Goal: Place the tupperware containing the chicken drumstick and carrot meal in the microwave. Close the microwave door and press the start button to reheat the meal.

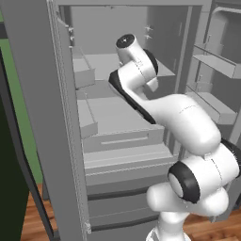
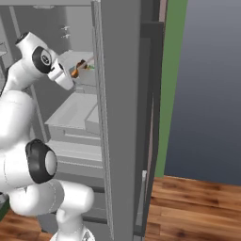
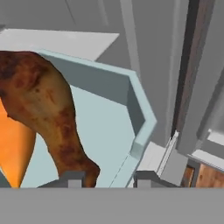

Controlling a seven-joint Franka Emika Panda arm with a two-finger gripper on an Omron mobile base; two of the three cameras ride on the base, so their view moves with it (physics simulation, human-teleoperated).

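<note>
The chicken drumstick [image 3: 48, 113] lies in the tupperware [image 3: 131, 94], with the carrot [image 3: 15, 148] just beside it. The tupperware sits on a shelf [image 2: 70, 59] inside the open fridge [image 1: 37, 94].

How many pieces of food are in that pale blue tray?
2: the chicken drumstick lies across the middle of the tupperware, and the carrot sits beside it at the hand view's left edge. More could be hidden out of frame.
</note>
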